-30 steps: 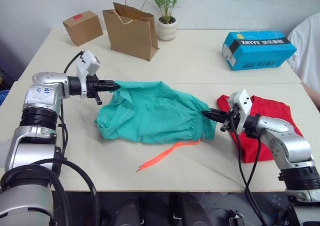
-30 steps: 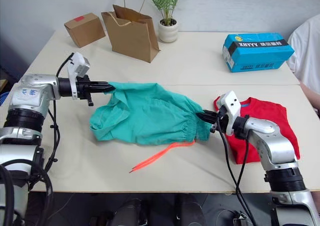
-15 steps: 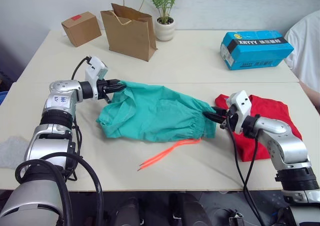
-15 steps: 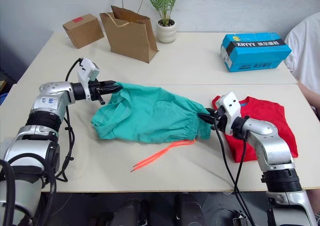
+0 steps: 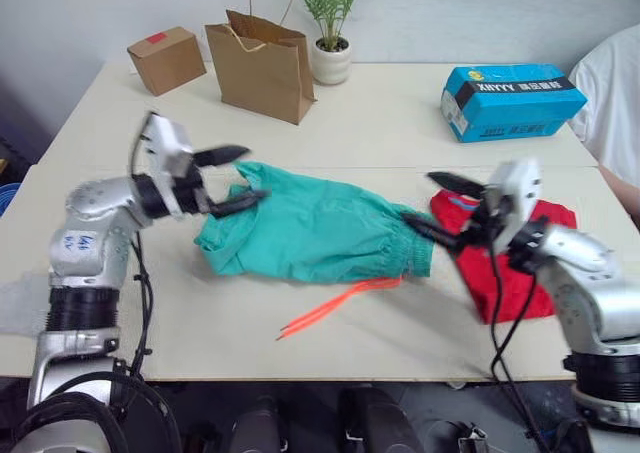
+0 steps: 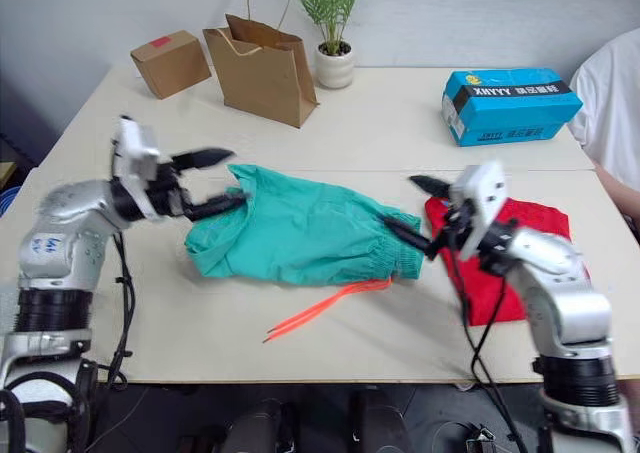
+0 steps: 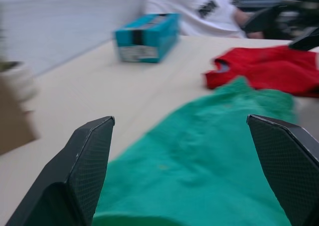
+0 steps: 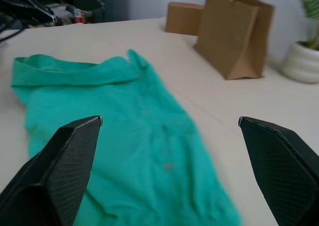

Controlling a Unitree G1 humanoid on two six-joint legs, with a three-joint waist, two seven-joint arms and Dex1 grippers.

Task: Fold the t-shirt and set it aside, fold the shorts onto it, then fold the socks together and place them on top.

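Left eye view shows the shorts (image 5: 312, 235) lying crumpled in the middle of the frame on the table (image 5: 400, 123), with the orange drawstring (image 5: 335, 306) trailing out from the lower edge toward the bottom center. The left gripper (image 5: 232, 179) is at the left end of the shorts, at center left of the frame, and its 2 black fingers are spread wide with nothing between them; the lower finger looks to be at the edge of the cloth, but I cannot tell if it touches. The right gripper (image 5: 440, 205) is at the right end of the shorts, at center right of the frame, also with its 2 fingers spread apart and holding nothing.

The t-shirt (image 5: 508, 245) lies at the right of the frame, just beside the right end of the shorts and partly hidden behind the right arm. Left wrist view shows the teal cloth low between the open fingers, and the red t-shirt beyond it.

At the top of the frame stand a small cardboard box (image 5: 166, 56), a brown paper bag (image 5: 262, 65) and a potted plant (image 5: 332, 33). A blue box (image 5: 513, 97) lies at the upper right. At the right edge a person in a white shirt (image 5: 618, 78) is partly seen.
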